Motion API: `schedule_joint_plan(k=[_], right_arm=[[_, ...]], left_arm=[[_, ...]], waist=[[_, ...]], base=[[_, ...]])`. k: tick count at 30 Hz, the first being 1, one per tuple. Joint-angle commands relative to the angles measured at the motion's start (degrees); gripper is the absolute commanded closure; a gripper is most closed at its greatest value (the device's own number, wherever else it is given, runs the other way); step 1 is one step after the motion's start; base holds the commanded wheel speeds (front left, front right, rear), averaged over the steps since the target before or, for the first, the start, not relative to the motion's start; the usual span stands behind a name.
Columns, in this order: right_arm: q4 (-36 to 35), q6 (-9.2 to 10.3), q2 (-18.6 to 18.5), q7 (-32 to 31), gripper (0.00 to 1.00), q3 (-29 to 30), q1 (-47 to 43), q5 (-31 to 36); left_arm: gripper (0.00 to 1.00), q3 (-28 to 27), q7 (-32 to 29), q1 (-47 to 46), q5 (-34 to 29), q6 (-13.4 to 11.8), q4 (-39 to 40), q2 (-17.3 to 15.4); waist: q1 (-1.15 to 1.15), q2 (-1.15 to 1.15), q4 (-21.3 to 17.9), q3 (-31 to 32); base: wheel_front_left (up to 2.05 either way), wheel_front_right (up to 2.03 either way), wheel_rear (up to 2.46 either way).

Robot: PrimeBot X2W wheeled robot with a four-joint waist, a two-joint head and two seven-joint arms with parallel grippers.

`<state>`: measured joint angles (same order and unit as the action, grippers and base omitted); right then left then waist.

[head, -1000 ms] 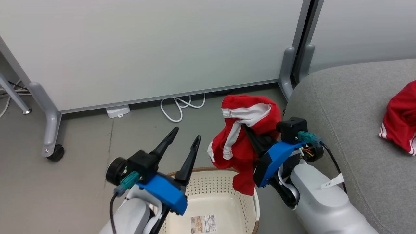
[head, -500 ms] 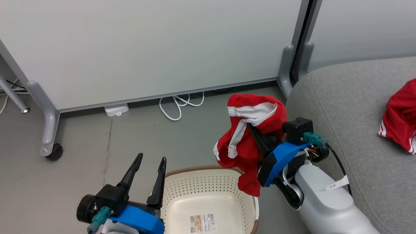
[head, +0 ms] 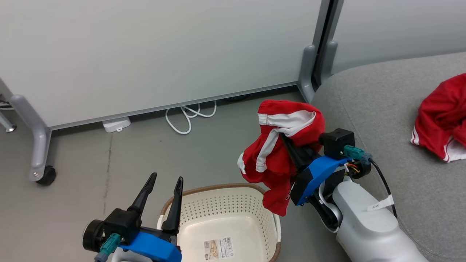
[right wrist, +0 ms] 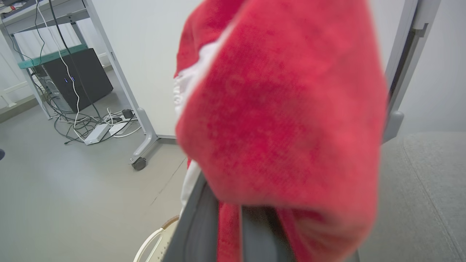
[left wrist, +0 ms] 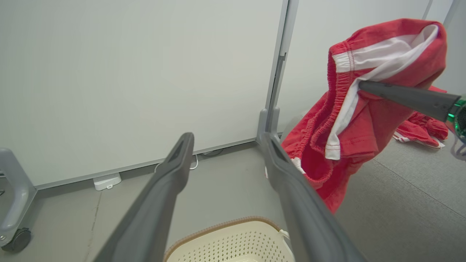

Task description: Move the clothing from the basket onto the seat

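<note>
Right gripper [head: 283, 138] clamped on garment [head: 269, 160], cloth draping below it over basket [head: 218, 209] rim. Left gripper [head: 166, 177] wide, empty. Head view: label [head: 218, 248] inside basket; second garment [head: 437, 116] on sofa [head: 378, 109], right of right gripper. Right wrist view: black box [right wrist: 78, 78].

left claw [head: 166, 179] sits low at the near left, its two dark fingers [head: 145, 193] spread wide and pointing away. right claw [head: 287, 145] is up at the right on a pale forearm [head: 364, 222], tilted up and leftward, pinched tight on the clothing [head: 271, 163].
</note>
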<state>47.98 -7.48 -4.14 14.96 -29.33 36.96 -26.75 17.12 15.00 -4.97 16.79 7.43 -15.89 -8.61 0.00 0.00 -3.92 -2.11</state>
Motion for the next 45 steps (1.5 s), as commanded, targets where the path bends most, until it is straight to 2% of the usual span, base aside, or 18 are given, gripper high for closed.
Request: schedule_joint_plan(k=[1,3,8,9,13,14,23,30,45], right_arm=[[-0.5,-0.03,-0.3,0.3,1.0,0.4,-0.6,0.6],[-0.7,-0.03,-0.4,0.3,1.0,0.6,-0.5,0.7],[-1.3,-0.03,-0.6,0.3,1.0,1.1,-0.3,1.7],[-1.3,-0.03,-0.6,0.3,1.0,1.1,-0.3,1.7],[-1.9,-0.03,-0.7,0.3,1.0,1.8,-0.2,2.0],[-1.9,-0.03,-0.7,0.3,1.0,1.8,-0.2,2.0],[-2.6,-0.03,-0.6,0.3,1.0,3.2,-0.9,2.3],[-3.2,-0.03,-0.4,0.3,1.0,4.7,-2.1,2.4],[-4.5,-0.03,-0.5,0.3,1.0,8.5,-3.8,3.2]], left_arm=[[0.0,-0.4,0.3,0.3,-0.1,0.0,0.4,-0.2],[0.0,-0.5,0.3,0.3,0.0,0.0,0.4,-0.2],[0.0,-0.9,0.3,-0.3,-0.2,0.0,0.6,-0.3],[0.0,-0.9,0.3,-0.3,-0.2,0.0,0.6,-0.3],[0.0,-0.9,0.3,-1.0,-0.3,0.0,0.9,-0.5],[0.0,-0.9,0.3,-1.0,-0.3,0.0,0.9,-0.5],[0.0,-1.1,0.3,-1.4,-0.7,0.0,1.0,-0.8],[0.0,-0.8,0.3,-1.7,-0.8,0.0,1.1,-1.5],[0.0,2.5,0.3,-4.1,0.3,0.0,0.0,-2.5]], waist=[[0.0,0.0,-1.8,-0.4],[0.0,0.0,-2.5,-0.5],[0.0,0.0,-8.1,-1.6],[0.0,0.0,-8.1,-1.6],[0.0,0.0,-13.3,-2.6],[0.0,0.0,-13.3,-2.6],[0.0,0.0,-22.2,-4.0],[0.0,0.0,-27.2,-4.5],[0.0,0.0,-27.7,-5.8]], base=[[0.0,0.0,0.0],[0.0,0.0,0.0],[0.0,0.0,0.0],[0.0,0.0,0.0],[0.0,0.0,0.0],[0.0,0.0,0.0],[0.0,0.0,0.0],[0.0,0.0,0.0],[0.0,0.0,0.0]])
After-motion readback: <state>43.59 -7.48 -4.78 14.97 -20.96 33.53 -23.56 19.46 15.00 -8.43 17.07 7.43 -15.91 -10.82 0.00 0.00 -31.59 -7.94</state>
